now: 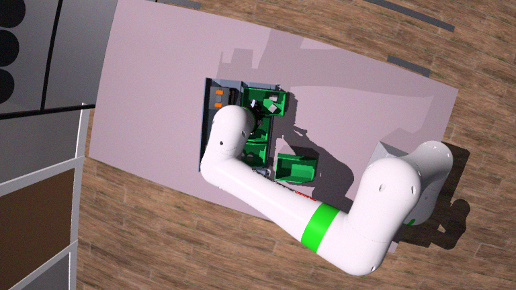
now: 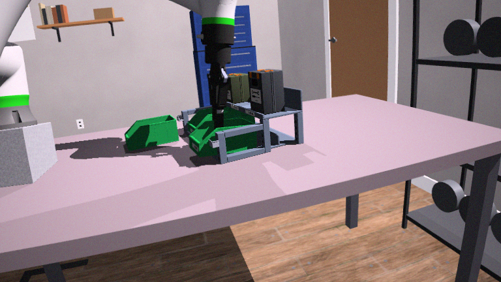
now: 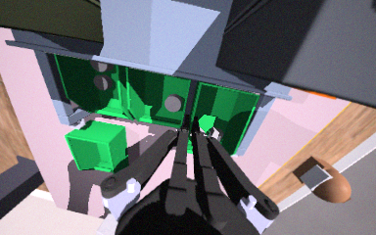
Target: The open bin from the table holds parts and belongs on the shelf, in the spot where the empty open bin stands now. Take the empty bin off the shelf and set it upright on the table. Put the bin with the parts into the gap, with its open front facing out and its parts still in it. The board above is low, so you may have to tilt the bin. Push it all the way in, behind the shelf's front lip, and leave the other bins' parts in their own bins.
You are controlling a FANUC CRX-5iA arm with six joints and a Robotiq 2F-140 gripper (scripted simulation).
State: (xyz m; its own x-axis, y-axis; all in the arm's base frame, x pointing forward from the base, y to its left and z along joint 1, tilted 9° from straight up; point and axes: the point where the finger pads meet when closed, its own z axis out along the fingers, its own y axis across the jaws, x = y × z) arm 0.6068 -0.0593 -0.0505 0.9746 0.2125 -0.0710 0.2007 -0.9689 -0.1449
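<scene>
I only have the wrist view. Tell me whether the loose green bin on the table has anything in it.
Observer: In the top view, the bin on the table shows only bare green inside. No parts are visible.
Operator: Now the right-hand bin in my picture. Report how far in it sits.
Observer: In the top view, that end bin holds grey parts and juts out past the front of the shelf, farther than the other two bins.
Operator: Tell me what stands on the top board.
Observer: In the exterior view, a dark box and an olive box stand upright side by side on it.
</scene>
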